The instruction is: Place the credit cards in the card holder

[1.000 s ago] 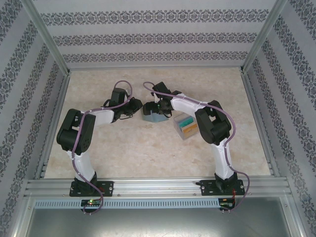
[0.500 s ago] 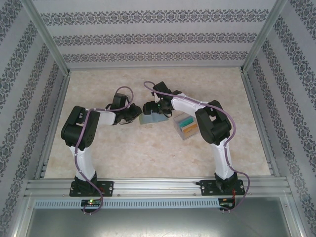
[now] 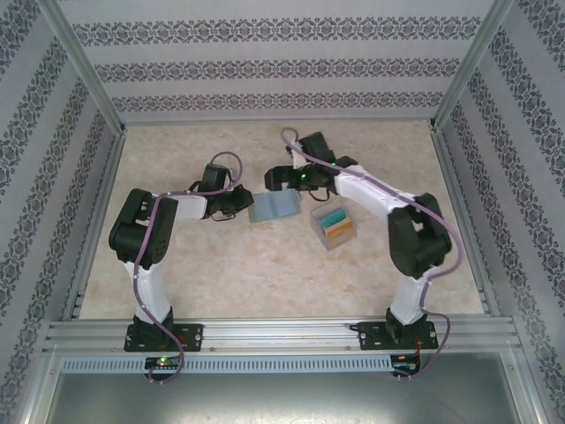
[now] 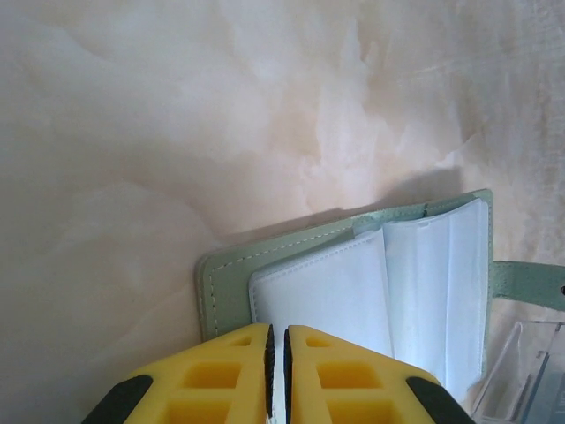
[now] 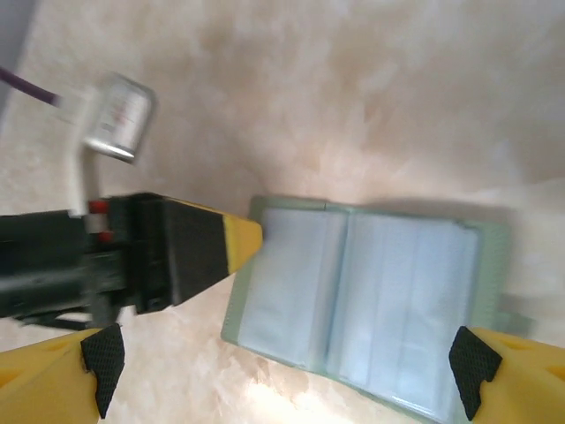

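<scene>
Left pincer (image 4: 277, 334) clamped tight, right pincer (image 5: 287, 358) spread wide

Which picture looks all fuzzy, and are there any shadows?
Right wrist view: smeared and fuzzy, the card holder and the left end effector soft-edged. Left wrist view: sharper, stitching shows on the card holder, a soft shadow behind its far edge. Top view: even light, crisp except the blurred right arm.

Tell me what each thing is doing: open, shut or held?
card holder, open flat on the table, clear sleeves up, one edge pinched.
left gripper, shut on the card holder's edge.
right gripper, open wide above the card holder, holding nothing.
credit cards, inside the clear box.
clear box, on the table beside the card holder.
</scene>
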You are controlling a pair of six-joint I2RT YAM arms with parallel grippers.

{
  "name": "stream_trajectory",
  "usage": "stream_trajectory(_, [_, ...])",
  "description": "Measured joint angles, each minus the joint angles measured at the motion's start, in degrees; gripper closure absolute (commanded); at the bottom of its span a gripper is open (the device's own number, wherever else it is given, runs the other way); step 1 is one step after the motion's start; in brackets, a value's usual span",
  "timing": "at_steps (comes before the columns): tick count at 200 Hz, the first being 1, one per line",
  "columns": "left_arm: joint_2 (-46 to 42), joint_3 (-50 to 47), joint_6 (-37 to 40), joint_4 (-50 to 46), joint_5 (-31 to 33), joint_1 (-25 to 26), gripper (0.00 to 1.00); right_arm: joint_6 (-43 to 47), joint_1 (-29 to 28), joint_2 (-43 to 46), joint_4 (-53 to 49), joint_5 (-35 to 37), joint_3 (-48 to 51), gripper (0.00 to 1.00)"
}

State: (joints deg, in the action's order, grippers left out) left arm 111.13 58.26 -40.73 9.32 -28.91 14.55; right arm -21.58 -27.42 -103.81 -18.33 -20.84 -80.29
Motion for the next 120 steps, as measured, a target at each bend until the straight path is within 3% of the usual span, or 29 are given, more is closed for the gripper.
stream_trajectory(30, [0.11, 1.09, 2.56, -2.56, 0.42, 0.0, 0.85, 10.34, 3.96, 11.5, -1.73, 3.08, 2.97, 0.02])
stream_trajectory(50, [0.52, 2.38, 4.33, -4.24, 0.42, 0.0, 0.85, 24.81, 6.64, 19.5, -2.12, 5.42, 7.89, 0.02])
stream_trajectory(72, [0.9, 3.8, 6.21, -6.23, 0.39, 0.0, 0.85, 36.57, 8.35, 26.93, -1.22, 14.16, 16.17, 0.02])
stream_trajectory(92, [1.16, 5.49, 7.74, -8.26, 0.39, 0.0, 0.85, 34.4, 11.13, 27.69, -4.55, 19.15, 16.7, 0.02])
stream_trajectory(120, [1.7, 7.26, 9.07, -9.44, 0.28, 0.0, 0.84, 20.11, 15.43, 28.33, -9.7, 19.23, 16.72, 0.02])
